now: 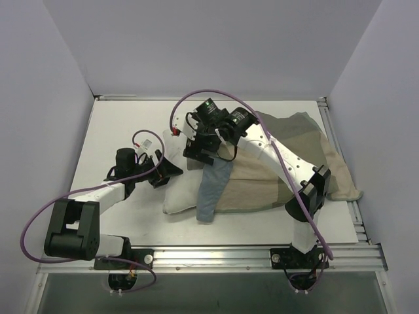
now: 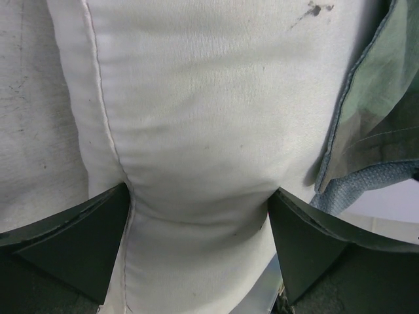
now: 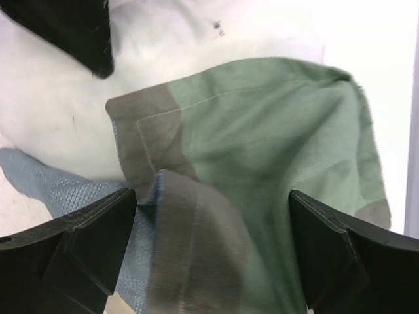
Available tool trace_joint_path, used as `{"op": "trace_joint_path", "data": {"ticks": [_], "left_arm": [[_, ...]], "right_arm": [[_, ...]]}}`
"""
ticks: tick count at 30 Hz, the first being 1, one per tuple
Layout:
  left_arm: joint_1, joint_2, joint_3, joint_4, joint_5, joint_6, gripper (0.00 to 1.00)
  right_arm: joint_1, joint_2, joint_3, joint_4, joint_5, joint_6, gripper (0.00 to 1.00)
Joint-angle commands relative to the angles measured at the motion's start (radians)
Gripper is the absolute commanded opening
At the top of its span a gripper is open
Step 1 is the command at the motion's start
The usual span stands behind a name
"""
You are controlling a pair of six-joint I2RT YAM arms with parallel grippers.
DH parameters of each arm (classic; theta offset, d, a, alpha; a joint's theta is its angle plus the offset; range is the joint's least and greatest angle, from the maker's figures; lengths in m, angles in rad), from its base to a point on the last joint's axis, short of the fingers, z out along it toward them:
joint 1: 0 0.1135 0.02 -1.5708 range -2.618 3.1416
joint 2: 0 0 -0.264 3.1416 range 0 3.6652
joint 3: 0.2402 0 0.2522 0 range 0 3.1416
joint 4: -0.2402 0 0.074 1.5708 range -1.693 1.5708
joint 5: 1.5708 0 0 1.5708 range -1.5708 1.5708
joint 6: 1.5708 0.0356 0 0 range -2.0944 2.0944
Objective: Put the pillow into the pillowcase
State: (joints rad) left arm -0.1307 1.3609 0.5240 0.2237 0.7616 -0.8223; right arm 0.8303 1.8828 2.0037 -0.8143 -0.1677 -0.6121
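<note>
The plump white rectangular pillow (image 1: pixel 178 198) is seen on the white surface (image 1: pixel 124 121), mostly covered by the thin blue-grey, tan and pale green cloth pillowcase (image 1: pixel 262 186), with only the end nearest the left arm bare. That end is straddled by the left gripper (image 2: pixel 198 222), its 2 fingers spread wide and touching the pillow's sides. The right gripper (image 3: pixel 213 226) is held over the pillowcase's rumpled edge, fingers parted wide, gripping nothing.

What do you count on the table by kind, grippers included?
pillow: 1
pillowcase: 1
grippers: 2 (left gripper, right gripper)
Total: 4
</note>
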Motion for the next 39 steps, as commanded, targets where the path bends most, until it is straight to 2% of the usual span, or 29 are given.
{"op": "trace_joint_path", "data": {"ticks": [1,3,5,6,7,10,12,13,16,18,21,25,30,31,34,35,37,38,39], "left_arm": [[0.017,-0.026,0.001,-0.015,-0.028,0.029,0.94],[0.026,-0.026,-0.002,-0.020,-0.027,0.031,0.93],[0.032,-0.028,-0.002,-0.029,-0.027,0.029,0.94],[0.037,-0.031,-0.002,-0.032,-0.027,0.031,0.93],[0.039,-0.032,0.001,-0.043,-0.027,0.034,0.94],[0.055,-0.036,0.011,-0.081,-0.042,0.058,0.93],[0.072,-0.036,0.013,-0.080,-0.035,0.063,0.93],[0.081,-0.034,0.019,-0.080,-0.035,0.064,0.93],[0.088,-0.032,0.024,-0.083,-0.030,0.072,0.94],[0.086,-0.033,0.031,-0.083,-0.030,0.072,0.94],[0.088,-0.028,0.041,-0.086,-0.031,0.074,0.95],[0.088,-0.025,0.036,-0.098,-0.039,0.074,0.95],[0.088,-0.019,0.041,-0.098,-0.038,0.078,0.95],[0.088,-0.016,0.044,-0.099,-0.038,0.083,0.95],[0.086,-0.003,0.051,-0.092,-0.042,0.104,0.93],[0.085,0.015,0.050,-0.074,-0.036,0.103,0.92],[0.074,0.036,0.059,-0.046,-0.036,0.110,0.87],[0.066,0.061,0.067,-0.031,-0.031,0.114,0.84],[0.057,0.076,0.071,-0.009,-0.019,0.115,0.78]], "right_arm": [[0.004,-0.028,-0.066,-0.008,-0.021,-0.069,0.98],[0.000,-0.010,-0.068,0.067,0.043,-0.052,0.99],[-0.020,0.013,0.015,0.116,0.152,-0.031,1.00],[-0.037,0.054,0.065,0.112,0.168,-0.014,1.00],[-0.072,0.076,0.186,0.089,0.230,-0.005,1.00],[-0.137,0.136,0.288,0.001,0.313,-0.003,1.00],[-0.221,0.134,0.323,-0.051,0.332,0.015,1.00],[-0.241,0.122,0.320,-0.063,0.321,0.024,1.00],[-0.270,0.018,0.261,-0.075,0.098,0.071,1.00],[-0.231,-0.040,0.219,-0.086,-0.087,0.074,1.00],[-0.131,-0.069,0.169,-0.085,-0.228,0.036,1.00],[-0.044,-0.045,0.092,-0.094,-0.268,-0.064,1.00],[-0.033,0.112,0.109,-0.129,-0.167,-0.029,0.96],[-0.036,0.133,0.118,-0.129,-0.106,-0.017,0.95],[-0.048,0.202,0.136,-0.129,-0.056,0.008,0.76],[-0.054,0.214,0.151,-0.129,-0.064,0.024,0.63],[-0.060,0.236,0.173,-0.140,-0.099,0.038,0.47],[-0.060,0.240,0.205,-0.154,-0.157,0.051,0.24],[-0.059,0.239,0.228,-0.157,-0.179,0.063,0.12]]}}
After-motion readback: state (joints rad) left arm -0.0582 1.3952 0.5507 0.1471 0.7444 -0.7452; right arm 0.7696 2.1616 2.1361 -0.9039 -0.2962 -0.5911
